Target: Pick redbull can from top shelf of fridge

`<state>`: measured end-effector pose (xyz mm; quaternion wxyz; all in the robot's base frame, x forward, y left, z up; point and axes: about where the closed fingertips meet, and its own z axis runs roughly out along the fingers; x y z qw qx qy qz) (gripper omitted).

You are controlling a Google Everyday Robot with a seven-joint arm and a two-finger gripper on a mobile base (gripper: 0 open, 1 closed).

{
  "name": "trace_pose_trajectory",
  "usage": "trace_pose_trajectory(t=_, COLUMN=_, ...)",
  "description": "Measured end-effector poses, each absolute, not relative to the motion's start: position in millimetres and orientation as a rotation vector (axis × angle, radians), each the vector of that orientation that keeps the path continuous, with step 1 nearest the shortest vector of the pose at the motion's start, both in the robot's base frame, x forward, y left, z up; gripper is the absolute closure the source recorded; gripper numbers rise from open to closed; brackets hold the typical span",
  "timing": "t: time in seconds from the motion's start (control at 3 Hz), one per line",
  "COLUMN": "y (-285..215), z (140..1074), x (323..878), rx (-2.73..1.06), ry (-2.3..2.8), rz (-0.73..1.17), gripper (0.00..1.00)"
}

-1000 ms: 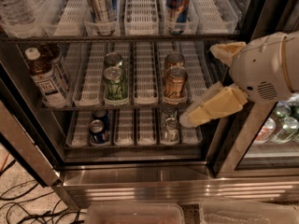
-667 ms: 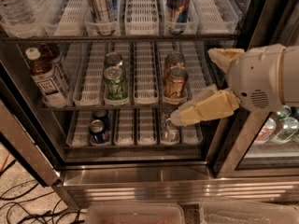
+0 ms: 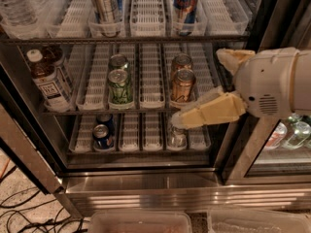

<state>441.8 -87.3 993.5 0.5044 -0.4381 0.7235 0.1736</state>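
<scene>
Pretty dim and warm-toned overall. The gripper [image 3: 198,89], over on the right in front of the fridge [image 3: 146,188], catches the most light and looks pale cream. Soft glare on the fridge's steel base, whole frame slightly blurry.

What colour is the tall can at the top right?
Dark blue and silver redbull can, clearest in the camera view; the gripper sits lower, by the copper cans.
</scene>
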Motion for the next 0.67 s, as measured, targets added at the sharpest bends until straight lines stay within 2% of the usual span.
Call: trace_pose_trajectory(t=0.67, y=-96, z=979, x=444, rx=-0.825, ry=1.670, rz=0.297, gripper=0.00)
